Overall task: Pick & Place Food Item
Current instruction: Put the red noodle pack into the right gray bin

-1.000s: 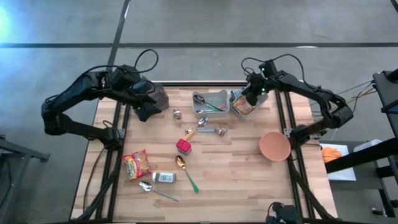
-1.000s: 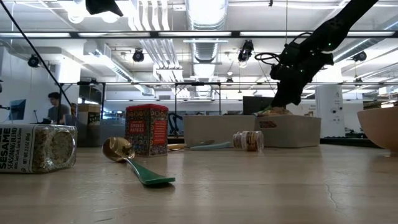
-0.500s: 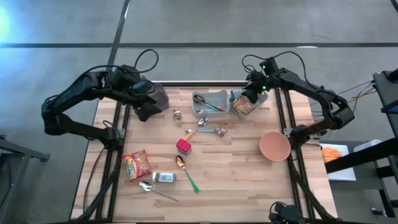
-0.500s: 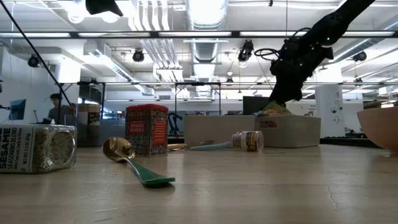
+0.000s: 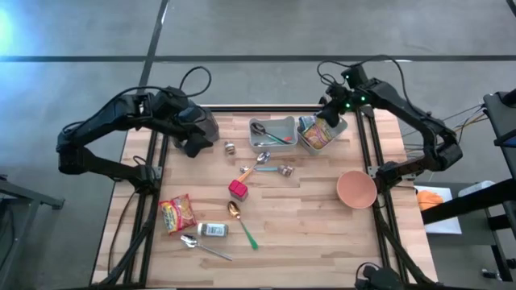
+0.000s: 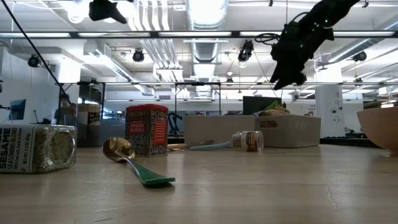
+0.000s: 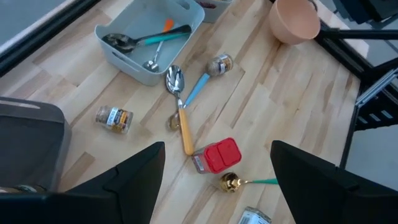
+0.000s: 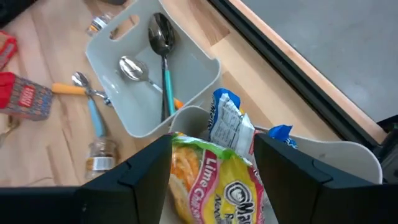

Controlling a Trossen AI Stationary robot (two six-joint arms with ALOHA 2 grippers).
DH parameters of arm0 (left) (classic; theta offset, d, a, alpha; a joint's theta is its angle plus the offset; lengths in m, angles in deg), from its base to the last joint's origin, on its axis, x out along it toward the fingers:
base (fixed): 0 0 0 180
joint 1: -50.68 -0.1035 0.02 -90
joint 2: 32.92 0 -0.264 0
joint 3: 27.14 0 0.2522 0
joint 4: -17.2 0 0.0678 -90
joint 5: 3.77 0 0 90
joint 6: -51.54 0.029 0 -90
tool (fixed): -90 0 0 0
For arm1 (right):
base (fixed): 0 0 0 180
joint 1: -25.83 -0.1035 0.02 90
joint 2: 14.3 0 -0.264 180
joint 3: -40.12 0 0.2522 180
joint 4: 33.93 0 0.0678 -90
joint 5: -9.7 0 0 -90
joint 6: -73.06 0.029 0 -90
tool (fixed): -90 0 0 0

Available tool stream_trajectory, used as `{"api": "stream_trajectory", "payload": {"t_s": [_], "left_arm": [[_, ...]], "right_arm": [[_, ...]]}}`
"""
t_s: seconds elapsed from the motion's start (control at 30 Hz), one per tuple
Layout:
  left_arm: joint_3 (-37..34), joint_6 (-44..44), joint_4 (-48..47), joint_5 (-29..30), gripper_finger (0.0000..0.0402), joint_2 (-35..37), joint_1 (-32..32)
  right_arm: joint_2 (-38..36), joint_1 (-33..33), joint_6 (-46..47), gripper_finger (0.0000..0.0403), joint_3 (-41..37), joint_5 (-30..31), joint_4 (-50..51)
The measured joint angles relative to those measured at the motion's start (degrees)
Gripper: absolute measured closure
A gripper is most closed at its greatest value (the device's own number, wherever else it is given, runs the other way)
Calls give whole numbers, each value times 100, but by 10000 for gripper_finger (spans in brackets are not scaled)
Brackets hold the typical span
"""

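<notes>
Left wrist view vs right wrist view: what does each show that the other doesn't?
Only left wrist: the pink bowl.
Only right wrist: the yellow noodle packet and blue-white packet in the white bin.
Both: the grey utensil tray, the red tin, the orange-handled spoon.

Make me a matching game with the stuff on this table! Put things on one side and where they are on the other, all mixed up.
Things:
1. yellow noodle packet
2. spoon with the teal handle
3. pink bowl
4. sesame jar

Places:
A. lying on its side on the wood
B. in the grey bin of cutlery
C. on the table's right edge
D. in the bin below the right gripper's fingers

Pairs: 1-D, 2-B, 3-C, 4-A
</notes>
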Motion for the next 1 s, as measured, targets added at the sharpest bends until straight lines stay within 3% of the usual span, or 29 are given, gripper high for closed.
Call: {"api": "stream_trajectory", "payload": {"t_s": [0.33,0.57,0.73,1.0], "left_arm": [[-709,-2,151,-85,105,2,33],[-1219,-146,-461,-879,105,2,185],[-1745,-717,-1030,-933,105,7,247],[-3021,-1463,-1000,-1323,106,-2,248]], "right_arm": [[-13,-1051,-47,177,577,4,444],[-24,-1800,43,177,563,712,449],[-24,-2069,182,177,411,761,446],[-24,-2144,347,177,129,767,384]]}}
